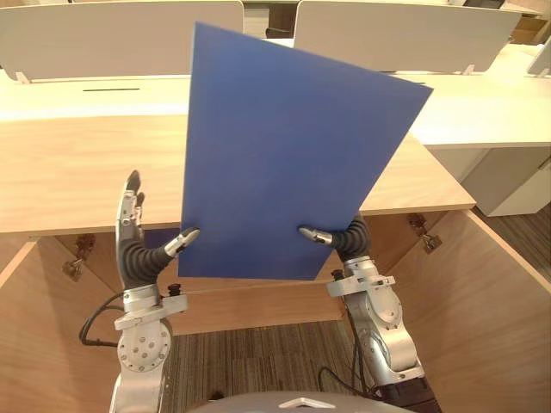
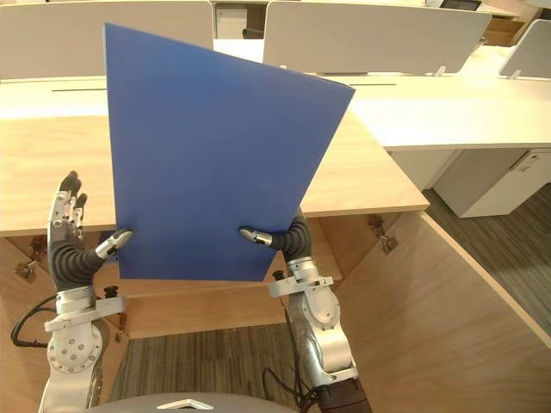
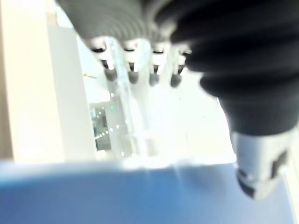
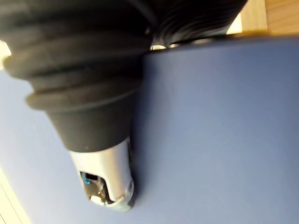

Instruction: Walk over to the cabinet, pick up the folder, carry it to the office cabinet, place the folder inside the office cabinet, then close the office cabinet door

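One blue folder point(image 1: 284, 155), right hand point(image 1: 340, 237) pinching, left hand point(image 1: 138, 245) straight-fingered

two silver-grey arms show along the lower edge of the frame. the left arm point(image 1: 136, 394), lower left, bears a round silver wrist plate point(image 1: 142, 351) dotted with small dark holes. the right arm point(image 1: 386, 335), lower right, has smooth moulded shells. the left hand point(image 1: 131, 225) has silver fingers with dark tips above a dark ribbed cover. the right hand point(image 1: 344, 239) wears the same cover.

white desk screens point(image 1: 120, 39) | pale desks point(image 1: 482, 112) beneath them | striped grey carpet point(image 1: 258, 353) on floor
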Robot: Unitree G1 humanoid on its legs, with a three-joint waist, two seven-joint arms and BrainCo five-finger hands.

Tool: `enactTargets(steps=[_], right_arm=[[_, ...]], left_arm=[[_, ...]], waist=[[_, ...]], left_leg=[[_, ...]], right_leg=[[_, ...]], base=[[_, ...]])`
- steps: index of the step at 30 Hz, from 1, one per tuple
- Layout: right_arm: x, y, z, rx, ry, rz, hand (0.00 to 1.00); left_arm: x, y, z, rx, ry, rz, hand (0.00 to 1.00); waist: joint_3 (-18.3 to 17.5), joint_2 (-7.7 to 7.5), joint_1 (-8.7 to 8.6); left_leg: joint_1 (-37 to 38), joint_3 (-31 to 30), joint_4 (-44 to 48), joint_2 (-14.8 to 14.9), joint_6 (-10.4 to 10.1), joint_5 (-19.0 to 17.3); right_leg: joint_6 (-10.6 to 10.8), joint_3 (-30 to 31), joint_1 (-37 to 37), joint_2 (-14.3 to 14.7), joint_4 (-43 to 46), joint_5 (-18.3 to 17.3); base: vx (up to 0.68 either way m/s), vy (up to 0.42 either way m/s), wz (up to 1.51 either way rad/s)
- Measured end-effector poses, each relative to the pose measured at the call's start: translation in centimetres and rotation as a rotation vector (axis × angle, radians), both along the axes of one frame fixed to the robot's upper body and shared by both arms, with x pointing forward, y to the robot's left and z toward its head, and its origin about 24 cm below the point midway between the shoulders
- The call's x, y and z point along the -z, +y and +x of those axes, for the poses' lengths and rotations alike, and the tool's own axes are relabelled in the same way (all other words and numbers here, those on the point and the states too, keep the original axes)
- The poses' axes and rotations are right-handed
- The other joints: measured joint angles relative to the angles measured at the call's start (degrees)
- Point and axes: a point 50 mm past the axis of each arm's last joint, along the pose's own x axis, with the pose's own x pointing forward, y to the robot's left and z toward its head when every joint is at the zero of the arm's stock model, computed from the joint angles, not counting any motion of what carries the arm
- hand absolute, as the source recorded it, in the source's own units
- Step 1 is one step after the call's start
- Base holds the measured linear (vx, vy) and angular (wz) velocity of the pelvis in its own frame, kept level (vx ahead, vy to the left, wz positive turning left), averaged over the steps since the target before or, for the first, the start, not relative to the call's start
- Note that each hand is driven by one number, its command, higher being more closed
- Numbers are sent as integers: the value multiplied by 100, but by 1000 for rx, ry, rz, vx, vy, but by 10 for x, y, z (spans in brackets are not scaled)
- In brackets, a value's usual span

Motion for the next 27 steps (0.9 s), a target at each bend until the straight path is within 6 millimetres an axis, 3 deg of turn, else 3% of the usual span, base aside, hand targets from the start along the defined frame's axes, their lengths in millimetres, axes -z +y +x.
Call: enactTargets(steps=[7,12,27], right_arm=[[-1,-6,1,71,-6,-27,100],[2,-13,-1,152,0,-93,100],[16,-9,-2,177,49,-208,100]], left_arm=[[29,24,-12,-172,137,-88,0],[55,31,-16,-217,259,-128,0],[148,30,-38,-186,709,-249,0]], waist=[[10,-18,41],[22,-32,50],[55,-87,119]], left_leg=[[-27,-63,-2,-9,-1,19],[-105,-184,-2,-26,-2,56],[-123,-204,-2,-23,-5,57]], right_leg=[[4,-66,4,-15,14,-6],[6,-206,-3,-33,16,-14],[3,-220,-11,-31,13,-24]], base=[[-22,-12,5],[-23,-15,12],[-1,-1,1]])
